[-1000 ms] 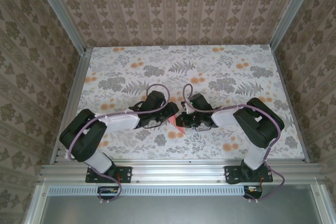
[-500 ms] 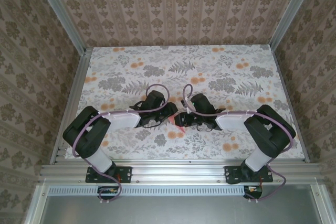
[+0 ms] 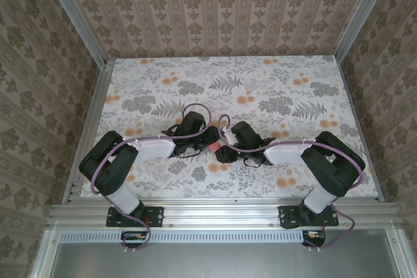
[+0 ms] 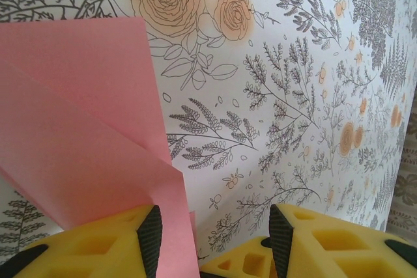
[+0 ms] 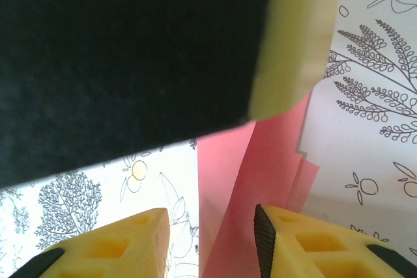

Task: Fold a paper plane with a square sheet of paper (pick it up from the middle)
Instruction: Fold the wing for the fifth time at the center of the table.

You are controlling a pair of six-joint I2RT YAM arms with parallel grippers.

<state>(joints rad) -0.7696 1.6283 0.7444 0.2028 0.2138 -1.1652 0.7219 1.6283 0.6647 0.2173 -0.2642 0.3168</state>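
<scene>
Pink paper (image 4: 78, 128), folded, lies on the floral table (image 3: 260, 83) where the 2 grippers meet. Left gripper (image 4: 215, 219) is unclenched, 1 paper flap rising beside its finger. Right gripper (image 5: 212, 222) is released above the paper; a dark block (image 5: 117, 50) with cream edge hides its far part.

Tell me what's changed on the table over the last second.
The right gripper barely shifted, its elbow swinging out to the right, and its jaws have opened over the pink paper. Less of the paper shows from above. The left gripper stayed put, jaws apart, paper beside one finger.
</scene>
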